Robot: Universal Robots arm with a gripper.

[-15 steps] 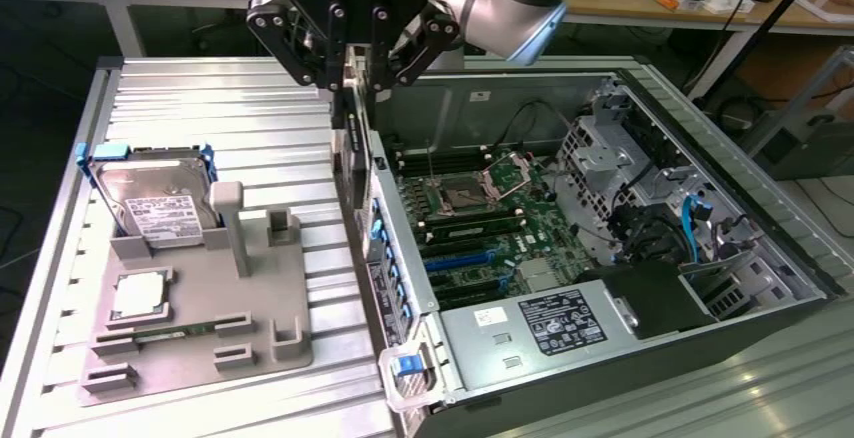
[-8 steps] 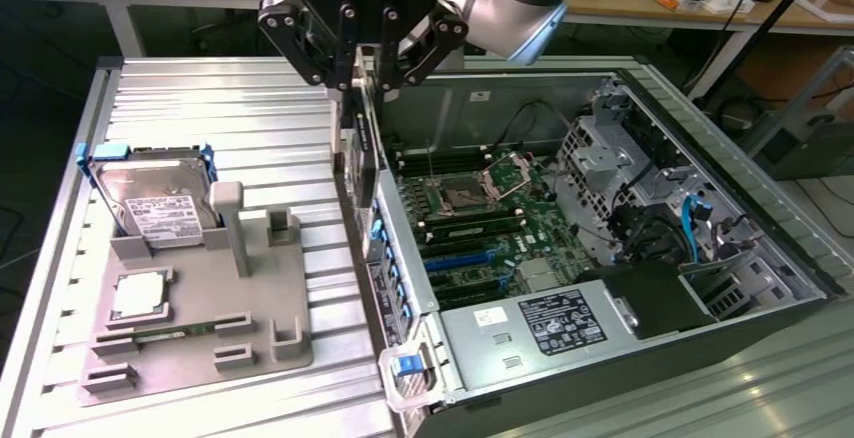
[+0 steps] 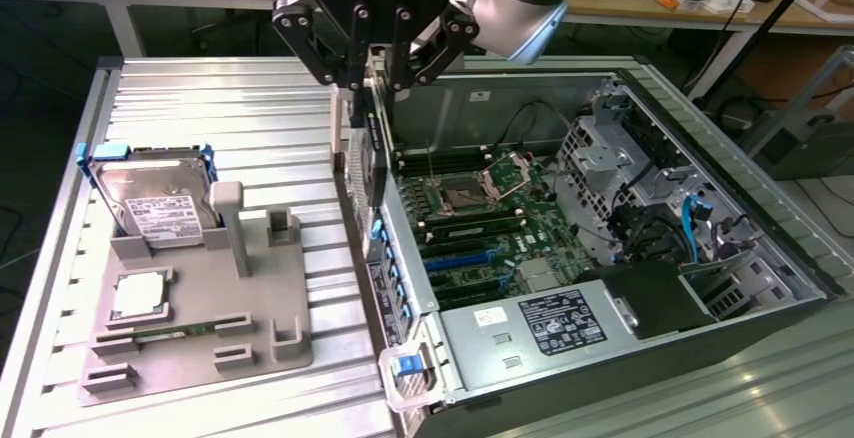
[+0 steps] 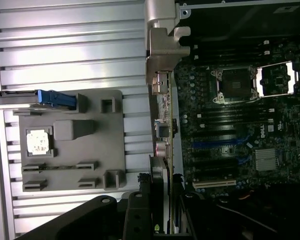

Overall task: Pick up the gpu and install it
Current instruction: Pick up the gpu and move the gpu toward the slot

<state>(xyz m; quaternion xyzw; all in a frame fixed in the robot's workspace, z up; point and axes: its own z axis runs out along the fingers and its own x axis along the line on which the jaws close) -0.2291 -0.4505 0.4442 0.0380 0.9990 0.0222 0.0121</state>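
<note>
Exterior view: the black claw (image 3: 376, 76) is closed most of the way, its jaws pinching the top edge of the gpu (image 3: 363, 148) so that only the thin card keeps them apart. The gpu hangs upright and edge-on, a flat dark board, over the rim of the open computer case (image 3: 467, 108) on the side that faces the grey tray (image 3: 267, 298). Whether its lower edge touches that rim cannot be told.

Wrist view: the same gpu (image 4: 162, 125) runs as a narrow strip away from the claw (image 4: 160, 200), ending in a bent, silver metal bracket (image 4: 162, 45). It lies along the case's edge, between the tray and the green circuit board (image 4: 240, 125) inside the case.

The case is a dull metal box with dark slots and one square socket on the board. Beside the case, the matt plastic tray carries a silver hard drive (image 3: 160, 208) propped at a slant and a small square chip (image 3: 140, 296) lying flat. Both case and tray sit on a ribbed aluminium table (image 3: 227, 128).
</note>
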